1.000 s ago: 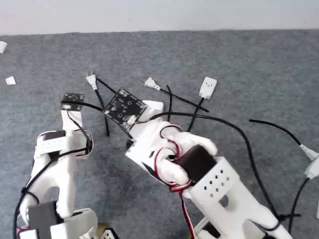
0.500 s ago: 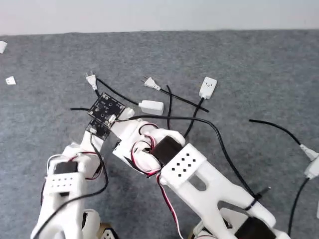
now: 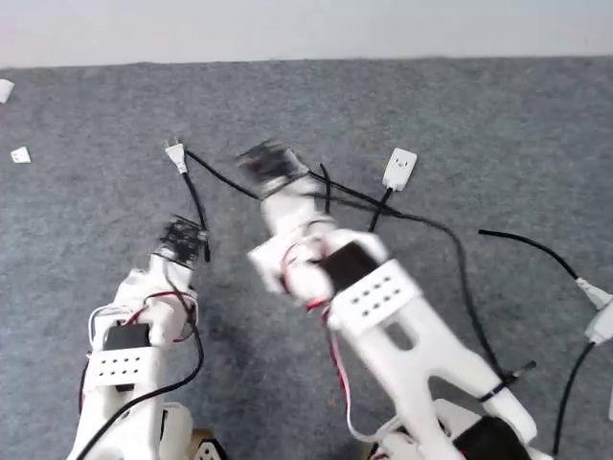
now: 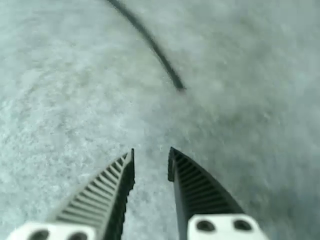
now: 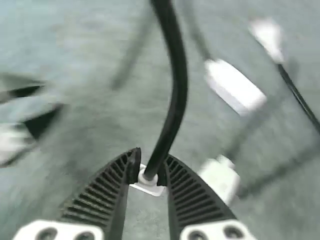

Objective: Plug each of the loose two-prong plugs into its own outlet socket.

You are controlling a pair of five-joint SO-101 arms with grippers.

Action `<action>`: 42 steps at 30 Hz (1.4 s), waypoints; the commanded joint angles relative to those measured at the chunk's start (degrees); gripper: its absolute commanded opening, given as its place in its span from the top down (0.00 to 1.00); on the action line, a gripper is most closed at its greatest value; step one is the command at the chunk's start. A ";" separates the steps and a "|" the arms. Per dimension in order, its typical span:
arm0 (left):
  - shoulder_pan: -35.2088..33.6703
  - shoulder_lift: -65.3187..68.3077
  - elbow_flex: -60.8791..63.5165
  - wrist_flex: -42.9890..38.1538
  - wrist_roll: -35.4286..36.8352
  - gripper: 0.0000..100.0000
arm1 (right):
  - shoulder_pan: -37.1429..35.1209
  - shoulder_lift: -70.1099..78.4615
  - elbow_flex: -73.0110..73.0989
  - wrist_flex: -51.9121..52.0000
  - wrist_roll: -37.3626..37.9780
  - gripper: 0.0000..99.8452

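At the far left of the grey carpet lie two small white scraps, well apart from the cables. Next comes a loose two-prong plug, flat on the carpet with its long axis running far to near; its prongs point to the far edge and its black lead trails toward the near right. Just near of it stands the left arm. The left gripper hangs over bare carpet, jaws a narrow gap apart with nothing between them, and a black cable ends a little ahead of its fingertips. The right arm reaches across the middle of the table, its wrist over the tangle of leads. The right gripper has its jaws closed on a white cable end; the thick black lead leaves it straight ahead, in line with the fingers, and which way its prongs face cannot be told. Blurred white blocks lie beyond it. Further right a white outlet socket lies flat, long axis far to near, its lead running off toward the near left. At the right edge sits a second socket on its own black lead
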 commanded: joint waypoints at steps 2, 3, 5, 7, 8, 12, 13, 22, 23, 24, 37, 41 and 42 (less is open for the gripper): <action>-1.23 -1.23 1.27 -8.00 12.66 0.90 | 8.13 -0.31 2.64 -1.36 -3.60 0.99; -1.23 -1.23 1.27 -8.09 13.36 0.90 | 8.48 -0.31 3.69 -1.45 -3.52 0.99; -1.23 -1.23 1.27 -8.09 13.36 0.90 | 8.57 -0.31 5.80 -1.89 -1.85 0.99; -1.23 -1.23 1.27 -8.09 13.36 0.90 | 8.66 -0.31 8.09 -4.62 0.09 0.99; -1.23 -1.23 1.27 -8.09 13.36 0.90 | 8.92 -0.31 8.97 -6.02 0.53 0.99; -1.32 -1.23 1.36 -8.00 13.36 0.90 | 9.54 -0.22 10.20 -9.19 2.02 0.99; -1.32 -1.32 1.36 -8.00 13.36 0.90 | 9.54 -0.22 10.20 -9.27 2.20 0.99; -1.32 -1.32 1.36 -8.00 13.36 0.90 | 12.09 -0.22 11.52 -10.59 6.86 0.99; -1.41 -1.32 1.36 -8.00 13.36 0.90 | 12.44 -0.22 12.57 -12.09 7.21 0.99; -1.93 -1.32 1.36 -8.00 13.36 0.90 | 12.70 -0.22 13.63 -13.76 7.21 0.99; -2.73 -1.32 1.36 -8.00 13.36 0.90 | 12.88 -0.13 16.00 -18.42 7.56 0.99; -2.81 -1.32 1.36 -8.00 13.36 0.90 | 12.70 2.51 15.91 -19.21 7.56 0.99; -2.81 -1.32 1.36 -8.00 13.36 0.90 | 12.70 3.38 15.91 -19.82 7.65 0.99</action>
